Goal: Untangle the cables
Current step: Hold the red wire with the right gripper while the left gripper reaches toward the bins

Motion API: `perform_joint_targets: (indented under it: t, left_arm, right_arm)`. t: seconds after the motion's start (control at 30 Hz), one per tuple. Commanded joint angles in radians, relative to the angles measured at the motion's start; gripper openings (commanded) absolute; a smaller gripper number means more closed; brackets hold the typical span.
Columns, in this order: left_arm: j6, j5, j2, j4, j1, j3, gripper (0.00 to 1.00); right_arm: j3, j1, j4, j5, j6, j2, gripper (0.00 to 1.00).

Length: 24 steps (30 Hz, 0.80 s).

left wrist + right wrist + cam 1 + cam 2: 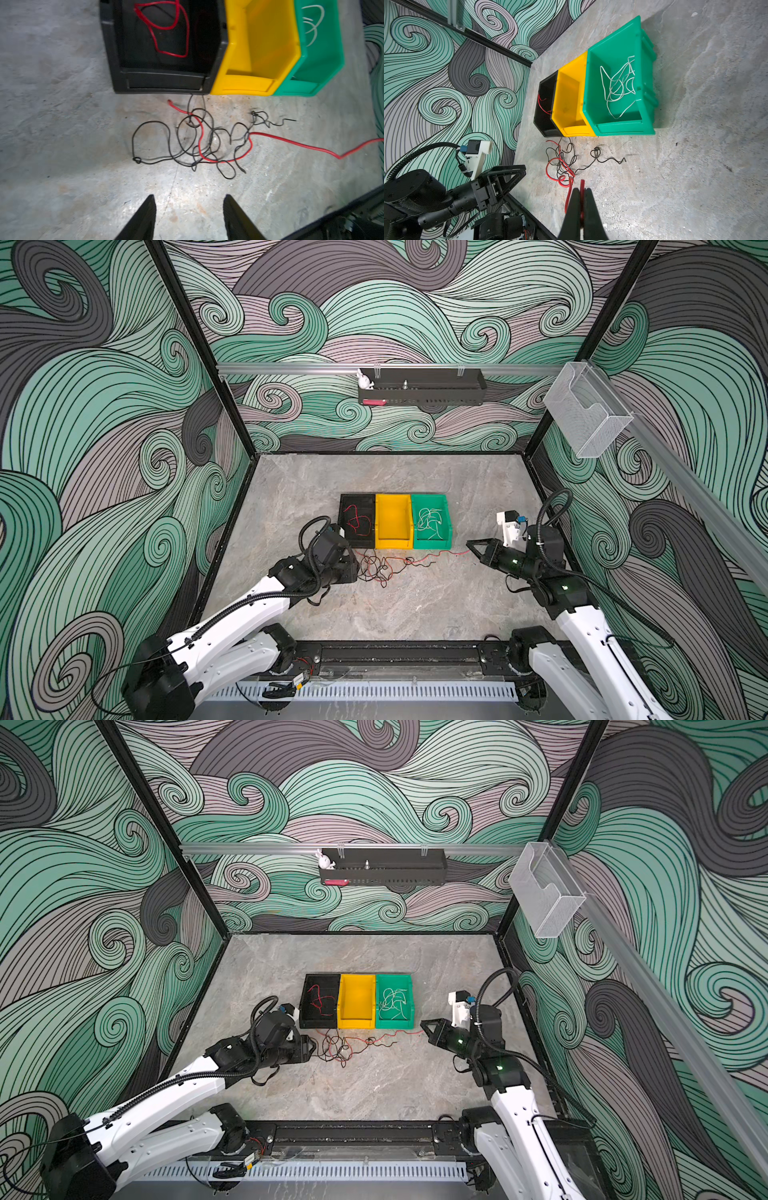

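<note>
A tangle of thin black and red cables (pixel 382 566) (pixel 338 1046) lies on the table in front of the bins. In the left wrist view the tangle (pixel 199 141) is just ahead of my left gripper (pixel 189 197), which is open and holds nothing. One red cable (pixel 440 554) runs from the tangle to the right. My right gripper (pixel 582 190) (pixel 470 543) is shut on its end, well above the table. Another red cable (pixel 357 520) lies in the black bin, and white cables (pixel 430 522) lie in the green bin.
Three bins stand side by side mid-table: black (pixel 344 506), yellow (pixel 394 526), green (pixel 448 531). The yellow one holds nothing. The black frame rail (pixel 399 655) runs along the near edge. Patterned walls close in the left, right and back sides.
</note>
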Motion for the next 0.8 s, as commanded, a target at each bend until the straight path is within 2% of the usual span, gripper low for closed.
perform_joint_targets:
  t: [0.0,0.2,0.33,0.6,0.77]
  left_arm:
    - [0.107,0.097,0.015,0.139,-0.056,0.032,0.56]
    - [0.255,0.011,0.162,0.179,-0.179,0.103,0.56]
    - [0.351,-0.059,0.194,0.281,-0.24,0.101,0.57]
    - [0.546,-0.135,0.255,0.355,-0.265,0.1,0.56]
    - [0.567,-0.233,0.292,0.358,-0.266,0.112,0.55]
  right_arm:
    - [0.026,0.008,-0.01,-0.061,-0.004,-0.003,0.03]
    - [0.05,0.025,-0.028,-0.08,-0.005,-0.018,0.03]
    - [0.05,0.036,-0.024,-0.092,0.009,-0.028,0.03]
    - [0.028,0.06,0.02,-0.115,0.051,-0.032,0.04]
    - [0.031,0.068,0.022,-0.118,0.06,-0.041,0.04]
